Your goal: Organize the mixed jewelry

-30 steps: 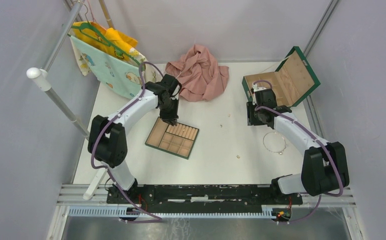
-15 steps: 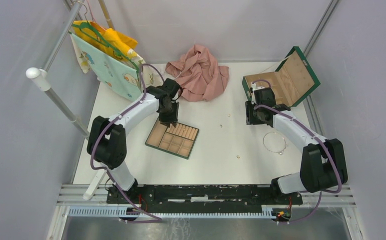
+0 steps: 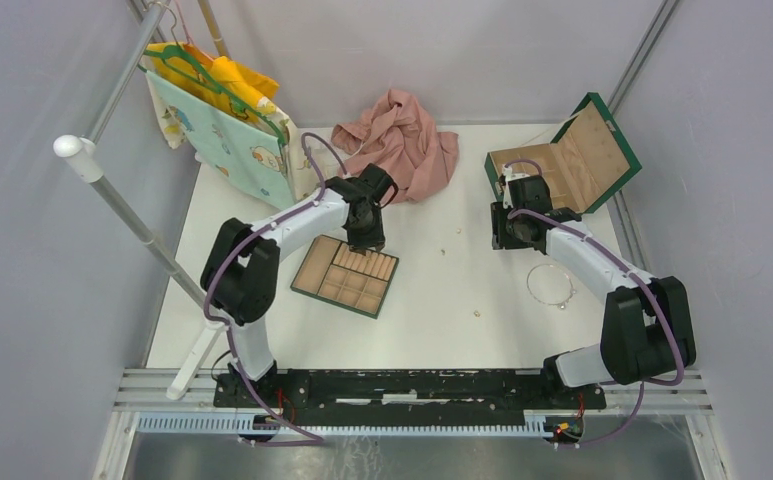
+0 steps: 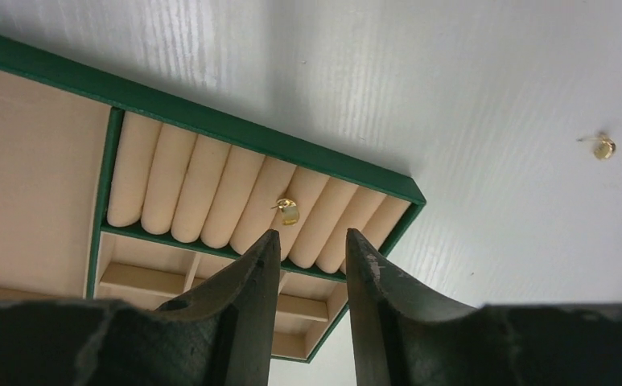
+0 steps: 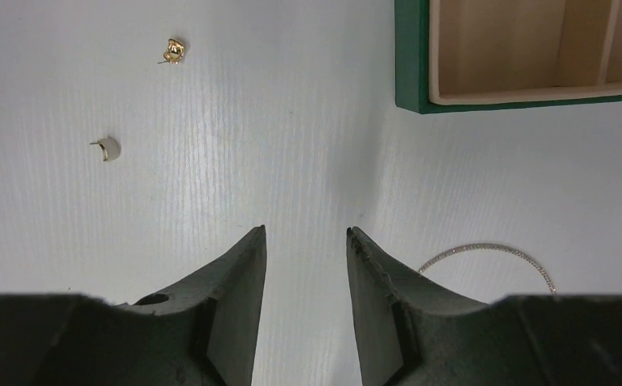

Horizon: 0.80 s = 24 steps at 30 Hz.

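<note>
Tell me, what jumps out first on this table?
A crumpled pink cloth lies at the far back, with an open green box to its right. Nearer, the left gripper hovers open over a tan compartmented tray, where a tiny gold piece rests on the padded rolls.

Pink cloth (image 3: 398, 140) lies between hanging garments (image 3: 230, 140) and open green box (image 3: 589, 148).

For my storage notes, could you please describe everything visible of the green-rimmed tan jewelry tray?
The rectangular green-rimmed tan tray lies flat and askew on the white table. One end holds a row of padded rolls; the rest is divided into open compartments. A small gold piece sits on the rolls. The open left gripper hovers above, not touching.
</note>
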### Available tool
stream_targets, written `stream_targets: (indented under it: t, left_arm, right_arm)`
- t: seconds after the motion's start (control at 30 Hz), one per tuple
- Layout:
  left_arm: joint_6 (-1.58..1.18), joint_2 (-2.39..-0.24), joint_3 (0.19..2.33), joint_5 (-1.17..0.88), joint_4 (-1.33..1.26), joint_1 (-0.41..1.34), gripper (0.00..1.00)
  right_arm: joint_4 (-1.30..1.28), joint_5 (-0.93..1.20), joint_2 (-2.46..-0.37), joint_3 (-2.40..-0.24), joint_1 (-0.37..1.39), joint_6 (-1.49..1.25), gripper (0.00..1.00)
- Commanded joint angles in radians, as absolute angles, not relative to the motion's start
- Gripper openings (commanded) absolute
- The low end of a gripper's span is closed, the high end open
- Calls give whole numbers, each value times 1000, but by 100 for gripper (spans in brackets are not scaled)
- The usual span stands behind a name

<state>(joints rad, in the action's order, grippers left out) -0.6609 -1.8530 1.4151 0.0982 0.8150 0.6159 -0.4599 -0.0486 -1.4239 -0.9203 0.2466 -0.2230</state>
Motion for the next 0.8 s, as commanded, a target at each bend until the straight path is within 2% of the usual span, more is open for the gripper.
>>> stream_targets:
  t: [0.0, 0.57, 0.77]
  left_arm:
    - [-827, -1858, 1384, 161, 782, 611, 42]
    - [-869, -1929, 1358, 177, 754, 611, 32]
    - [-868, -1929, 1362, 176, 753, 611, 24]
  right_arm:
    - [-435, -44, -1430, -966, 245, -235, 47]
    - [-436, -35, -1450, -978, 245, -230, 47]
    - [-437, -33, -1453, -980, 244, -224, 47]
